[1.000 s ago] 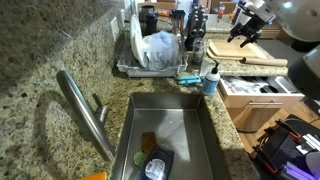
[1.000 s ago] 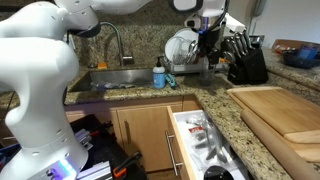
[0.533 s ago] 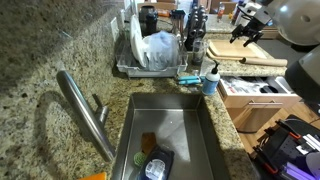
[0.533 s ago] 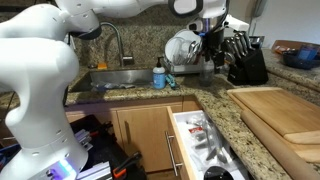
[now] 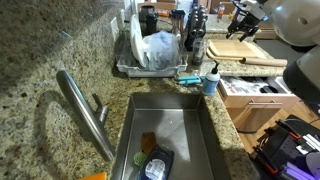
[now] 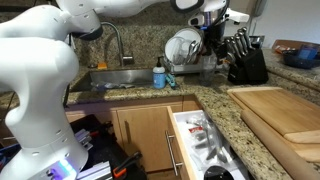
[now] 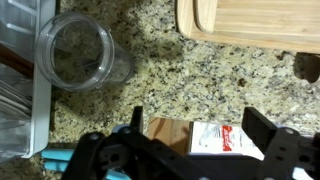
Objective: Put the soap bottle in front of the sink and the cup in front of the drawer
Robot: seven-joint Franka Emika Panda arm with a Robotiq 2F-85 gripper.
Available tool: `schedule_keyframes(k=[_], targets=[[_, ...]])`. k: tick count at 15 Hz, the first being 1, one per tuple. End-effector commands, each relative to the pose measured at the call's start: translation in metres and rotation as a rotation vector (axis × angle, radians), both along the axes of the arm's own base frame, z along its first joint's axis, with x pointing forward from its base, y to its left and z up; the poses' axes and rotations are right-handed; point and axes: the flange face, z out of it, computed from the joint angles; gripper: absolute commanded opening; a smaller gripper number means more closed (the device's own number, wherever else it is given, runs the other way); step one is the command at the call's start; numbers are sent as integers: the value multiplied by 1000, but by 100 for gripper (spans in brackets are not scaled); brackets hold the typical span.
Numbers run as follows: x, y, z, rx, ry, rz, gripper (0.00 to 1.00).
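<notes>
Nearby, clear cup (image 7: 75, 52), red-and-white packet label (image 7: 228, 140), lettering too blurred.

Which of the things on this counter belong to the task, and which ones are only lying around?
Belong to the job: soap bottle, clear cup, sink, open drawer, and the gripper, which is open and holds nothing.

Only lying about: dish rack, knife block, cutting board, faucet.
</notes>
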Motion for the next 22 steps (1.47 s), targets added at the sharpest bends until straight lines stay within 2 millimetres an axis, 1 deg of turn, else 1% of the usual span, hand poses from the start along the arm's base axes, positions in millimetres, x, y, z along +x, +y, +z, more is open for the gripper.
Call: schedule_keyframes(k=[1, 3, 5, 6, 7, 8, 9, 11, 13, 14, 15, 16, 17, 19, 20, 21, 22], targets=[[0, 0, 0, -1, 1, 1, 100], [0, 0, 0, 3, 0, 2, 100], [4, -14, -2, 12, -10, -15, 100], [11, -14, 3, -7, -17, -6, 100], [18, -9, 8, -15, -8, 16, 100], [22, -7, 12, -49, -15, 19, 100], [31, 1, 18, -66, -16, 42, 100], [55, 28, 28, -89, 5, 121, 100], [80, 56, 35, -129, 18, 196, 100], [88, 63, 35, -152, 45, 219, 100], [92, 65, 34, -180, 51, 222, 100], [80, 68, 35, -142, 8, 205, 100], [86, 75, 35, -162, 16, 221, 100], [90, 77, 31, -181, 28, 226, 100], [90, 74, 19, -213, 51, 224, 100], [94, 68, 6, -251, 60, 204, 100], [100, 67, -3, -257, 62, 207, 100]])
